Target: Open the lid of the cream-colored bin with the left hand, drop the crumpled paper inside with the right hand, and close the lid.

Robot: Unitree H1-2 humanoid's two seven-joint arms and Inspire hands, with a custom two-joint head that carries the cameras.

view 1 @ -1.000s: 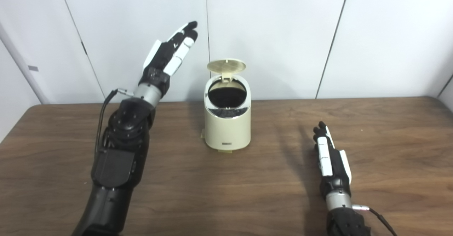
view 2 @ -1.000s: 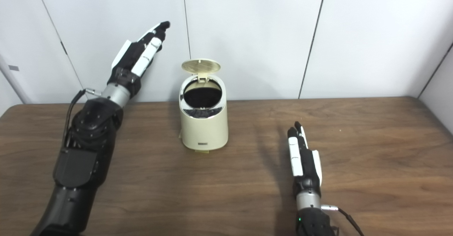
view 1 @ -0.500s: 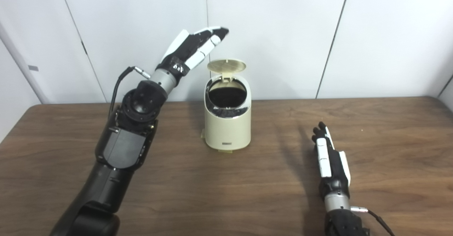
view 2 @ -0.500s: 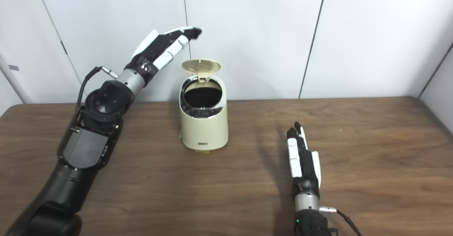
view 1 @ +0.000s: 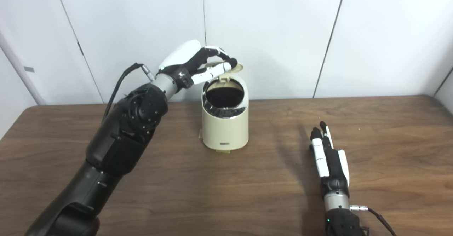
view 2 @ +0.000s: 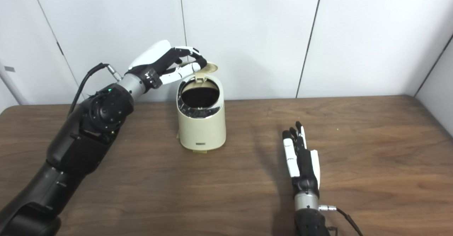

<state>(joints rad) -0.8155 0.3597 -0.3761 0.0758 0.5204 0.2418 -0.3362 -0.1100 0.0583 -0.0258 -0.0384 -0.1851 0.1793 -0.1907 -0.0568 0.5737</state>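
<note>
Swinging down from its raised pose, left hand [view 1: 193, 62] is now reaching over the bin [view 1: 225, 119], fingers loosely apart, seemingly touching the lid [view 1: 236, 67].

Right eye view: right hand [view 2: 300, 161] is held just above table [view 2: 371, 151], fingers together, well right of bin; paper not visible.

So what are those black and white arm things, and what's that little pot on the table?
Those are a robot's two arms, each ending in a hand with fingers. Both pictures come from cameras in the robot's head, side by side, looking down at a brown table. The pot is a small cream-colored bin. Its lid is up, so you see the dark inside. The left hand reaches over the lid, fingers at it. The right hand is held just above the table, holding nothing. No paper shows anywhere.
</note>
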